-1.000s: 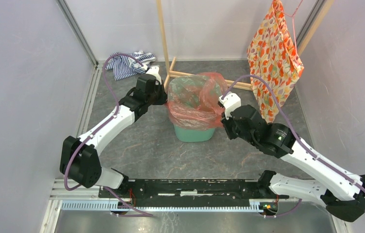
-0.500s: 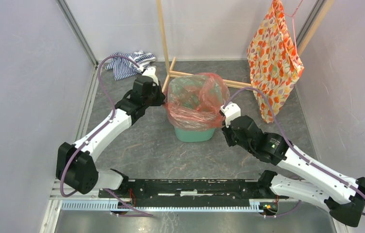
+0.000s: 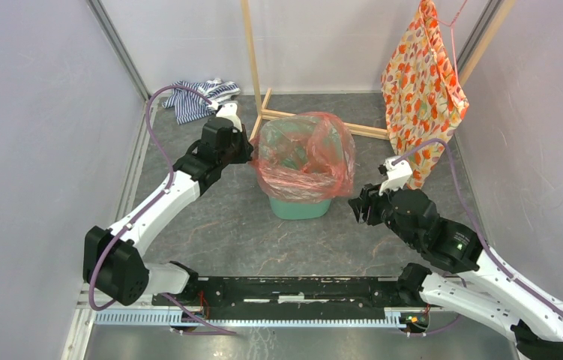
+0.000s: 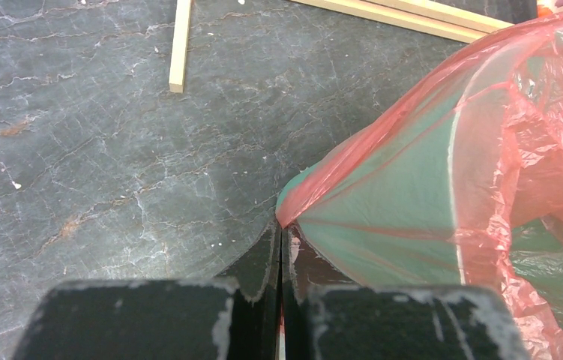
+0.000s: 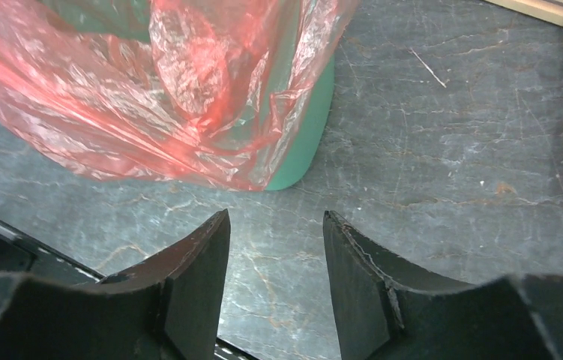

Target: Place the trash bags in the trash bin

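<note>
One red bag (image 3: pixel 304 154) lines the one green bin (image 3: pixel 300 207) mid-tabletop (image 3: pixel 248 229), its left edge pinched in the clenched left gripper (image 4: pixel 280 231), while the right gripper (image 5: pixel 274 221) hangs near the bin with jaws apart, empty.

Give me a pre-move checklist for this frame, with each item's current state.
1. Hold of the left gripper: ok, shut on the trash bag edge at the left side of the trash bin.
2. State of the right gripper: ok, open, empty, apart from the bag.
3. Bag over the bin's mouth: ok, draped across it, hanging down the near wall.
4. Bin upright: ok.
5. Bag seated down inside: cannot tell, crinkled plastic hides the interior.
6. Clearance of the right arm from the floral cloth: cannot tell, they overlap from above.
</note>
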